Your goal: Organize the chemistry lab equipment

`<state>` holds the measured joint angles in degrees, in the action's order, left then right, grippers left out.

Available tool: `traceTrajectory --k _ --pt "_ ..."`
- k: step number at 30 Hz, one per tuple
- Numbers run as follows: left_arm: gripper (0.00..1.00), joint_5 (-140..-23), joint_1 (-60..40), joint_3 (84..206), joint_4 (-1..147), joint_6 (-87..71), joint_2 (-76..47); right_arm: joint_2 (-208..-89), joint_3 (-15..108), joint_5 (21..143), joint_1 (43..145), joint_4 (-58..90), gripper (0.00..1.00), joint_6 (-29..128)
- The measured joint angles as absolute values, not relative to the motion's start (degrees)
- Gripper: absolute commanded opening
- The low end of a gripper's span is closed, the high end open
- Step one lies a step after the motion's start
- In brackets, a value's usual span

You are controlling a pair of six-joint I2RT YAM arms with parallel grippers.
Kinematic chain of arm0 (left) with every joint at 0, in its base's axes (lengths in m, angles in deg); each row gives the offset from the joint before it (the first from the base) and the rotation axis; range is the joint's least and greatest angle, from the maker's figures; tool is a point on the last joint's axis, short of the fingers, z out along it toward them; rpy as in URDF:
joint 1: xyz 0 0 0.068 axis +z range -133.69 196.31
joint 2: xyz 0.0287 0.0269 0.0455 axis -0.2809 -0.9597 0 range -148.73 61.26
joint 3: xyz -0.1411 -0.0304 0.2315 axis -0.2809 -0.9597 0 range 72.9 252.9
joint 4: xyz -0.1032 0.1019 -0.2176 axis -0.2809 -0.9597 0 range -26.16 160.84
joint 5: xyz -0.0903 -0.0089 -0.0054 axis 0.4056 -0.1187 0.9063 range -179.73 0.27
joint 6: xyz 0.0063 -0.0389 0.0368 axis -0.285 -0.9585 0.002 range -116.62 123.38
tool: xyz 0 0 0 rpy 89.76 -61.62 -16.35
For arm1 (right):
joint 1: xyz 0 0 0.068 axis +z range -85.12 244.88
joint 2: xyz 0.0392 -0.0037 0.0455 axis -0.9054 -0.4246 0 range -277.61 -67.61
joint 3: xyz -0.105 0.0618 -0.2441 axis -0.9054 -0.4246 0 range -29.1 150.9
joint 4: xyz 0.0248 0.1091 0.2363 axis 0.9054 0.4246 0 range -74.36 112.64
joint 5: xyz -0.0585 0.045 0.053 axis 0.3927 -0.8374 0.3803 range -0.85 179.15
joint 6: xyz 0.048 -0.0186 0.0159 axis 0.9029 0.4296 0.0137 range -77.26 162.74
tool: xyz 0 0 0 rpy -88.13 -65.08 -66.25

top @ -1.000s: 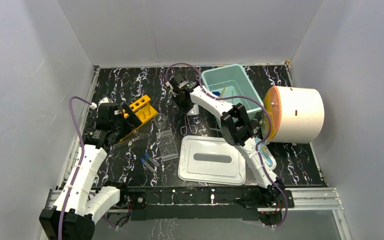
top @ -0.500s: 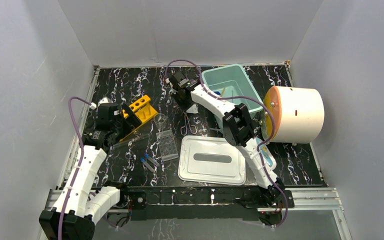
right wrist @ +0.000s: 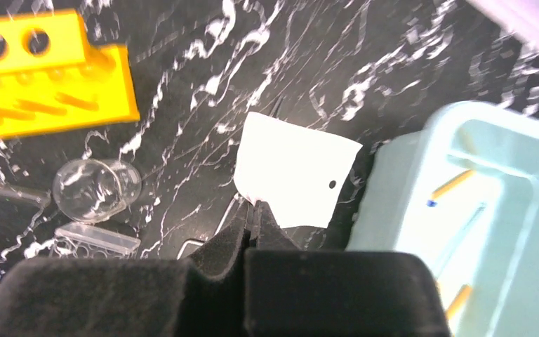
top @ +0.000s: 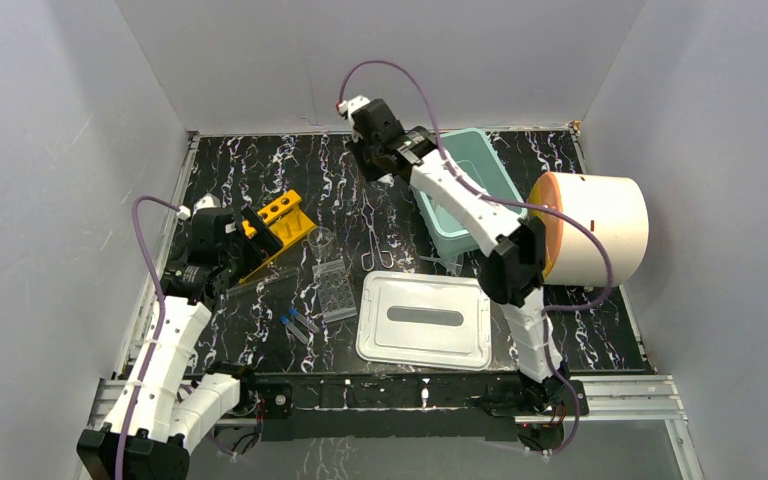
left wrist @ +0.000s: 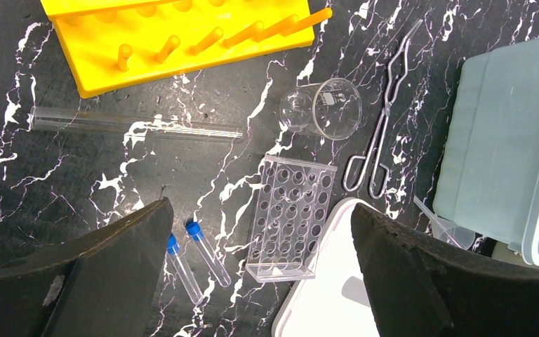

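The right tool (right wrist: pixel 254 210) had its fingers pressed together on the lower edge of a white card (right wrist: pixel 298 175) with a small hole. The card hung over the dark marbled worktop (top: pixel 260 170), just beside the rim of the pale teal bin (right wrist: pixel 421 140). Inside the bin lay a few thin amber pieces (right wrist: pixel 453 184), too blurred to name.

The left tool (left wrist: pixel 260 207) was spread wide with nothing between its fingers, hanging over the left half of the worktop. In its view the yellow test-tube rack (left wrist: pixel 182 42) lay at the top, pegs showing, with a long clear glass tube (left wrist: pixel 137 124) just below it. The clear beaker (left wrist: pixel 321 109) stood upright between the rack and the metal scissor-handled forceps (left wrist: pixel 386 119). The clear well plate (left wrist: pixel 291 217) sat just below the beaker, touching the corner of a white bin lid (top: pixel 425 320). Two blue-capped clear tubes (left wrist: pixel 196 253) lay side by side to the plate's left. A large white drum (top: pixel 600 230) with an orange face stood at the right edge, beside the bin.
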<state>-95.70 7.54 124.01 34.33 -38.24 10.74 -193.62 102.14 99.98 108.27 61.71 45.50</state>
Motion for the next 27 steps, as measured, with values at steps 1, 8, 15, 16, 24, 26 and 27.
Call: traceTrajectory --k 1,8,15,16,24,26,27 --pt "0.98 -95.68 7.54 124.01 34.35 -38.24 10.85 -191.63 101.55 100.92 108.23 60.94 0.00 45.48" --pt "0.98 -94.55 7.54 124.01 34.81 -38.59 11.05 -174.87 89.44 111.87 105.98 52.92 0.00 44.08" --pt "0.98 -92.64 7.54 124.01 37.28 -38.64 9.93 -170.98 79.49 114.45 97.43 52.22 0.00 47.08" --pt "0.98 -92.43 7.54 124.01 37.54 -38.64 9.58 -171.13 78.12 113.60 96.06 52.66 0.00 48.08" --pt "0.98 -91.79 7.54 123.99 38.59 -39.27 8.40 -174.89 72.63 103.56 89.72 54.91 0.00 57.09" --pt "0.98 -91.68 7.54 123.97 38.92 -39.51 8.40 -176.79 73.37 102.10 89.61 55.39 0.00 58.77" --pt "0.98 -91.64 7.54 123.97 38.98 -39.56 8.40 -178.10 74.60 101.55 89.59 56.20 0.00 59.51"
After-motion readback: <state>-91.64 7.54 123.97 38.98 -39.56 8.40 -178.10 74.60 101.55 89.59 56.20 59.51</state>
